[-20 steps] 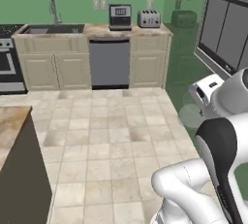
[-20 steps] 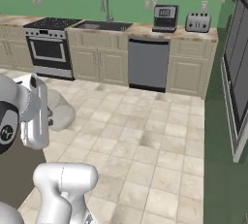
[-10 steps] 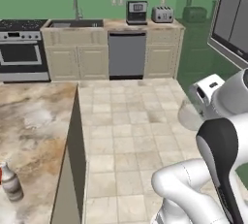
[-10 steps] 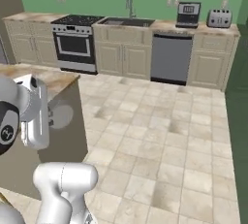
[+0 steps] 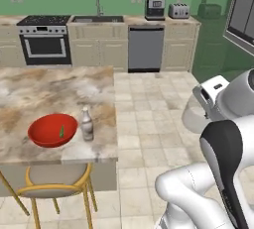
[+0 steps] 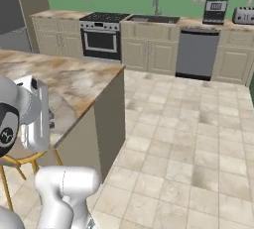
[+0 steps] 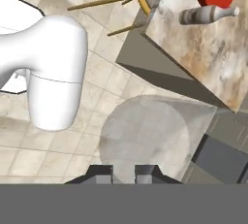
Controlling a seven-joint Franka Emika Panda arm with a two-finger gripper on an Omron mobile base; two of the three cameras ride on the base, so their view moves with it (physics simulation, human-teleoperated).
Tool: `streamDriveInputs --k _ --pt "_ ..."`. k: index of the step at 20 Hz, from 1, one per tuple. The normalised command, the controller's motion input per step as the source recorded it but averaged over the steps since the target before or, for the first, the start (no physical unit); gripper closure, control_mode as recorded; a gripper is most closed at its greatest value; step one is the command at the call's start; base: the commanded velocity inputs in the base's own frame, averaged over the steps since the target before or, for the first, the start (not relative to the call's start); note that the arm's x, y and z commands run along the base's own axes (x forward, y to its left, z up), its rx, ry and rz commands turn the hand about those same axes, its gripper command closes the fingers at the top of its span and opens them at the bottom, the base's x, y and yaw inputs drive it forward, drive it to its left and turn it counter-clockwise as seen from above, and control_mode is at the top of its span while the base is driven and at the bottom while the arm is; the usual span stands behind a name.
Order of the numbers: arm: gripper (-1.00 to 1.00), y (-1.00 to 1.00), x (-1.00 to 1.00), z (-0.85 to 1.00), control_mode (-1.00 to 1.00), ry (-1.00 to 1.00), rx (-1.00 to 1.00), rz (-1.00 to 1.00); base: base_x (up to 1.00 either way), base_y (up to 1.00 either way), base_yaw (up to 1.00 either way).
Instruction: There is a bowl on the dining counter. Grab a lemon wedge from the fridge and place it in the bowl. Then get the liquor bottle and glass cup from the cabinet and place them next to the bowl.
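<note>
Beside bowl (image 5: 52,130), bottle (image 5: 87,124) now nearer

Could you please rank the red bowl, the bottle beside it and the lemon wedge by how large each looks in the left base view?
1. The bowl, plainly the largest.
2. The bottle, taller than the bowl's wall but much narrower.
3. The lemon wedge, a tiny sliver inside the bowl.

All three stand close together on the dining counter, so nearness hardly skews this.

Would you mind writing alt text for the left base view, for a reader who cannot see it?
A red bowl holding a small green lemon wedge sits on the dining counter, with a liquor bottle upright just right of it. A yellow-framed stool stands below; the white arm fills the lower right.
</note>
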Motion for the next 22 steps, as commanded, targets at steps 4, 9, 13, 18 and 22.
streamDriveInputs --k 4,9,13,18,22 --pt "1.00 0.00 0.00 0.00 1.00 0.00 0.00 0.00 -0.62 0.98 0.04" --pt "1.00 0.00 0.00 0.00 1.00 0.00 0.00 0.00 -0.09 1.00 0.01" --pt "1.00 0.00 0.00 0.00 1.00 0.00 0.00 0.00 0.38 1.00 -0.01" --pt "1.00 0.00 0.00 0.00 1.00 0.00 0.00 0.00 0.62 0.98 -0.11" --pt "1.00 0.00 0.00 0.00 1.00 0.00 0.00 0.00 0.76 0.55 -0.19"
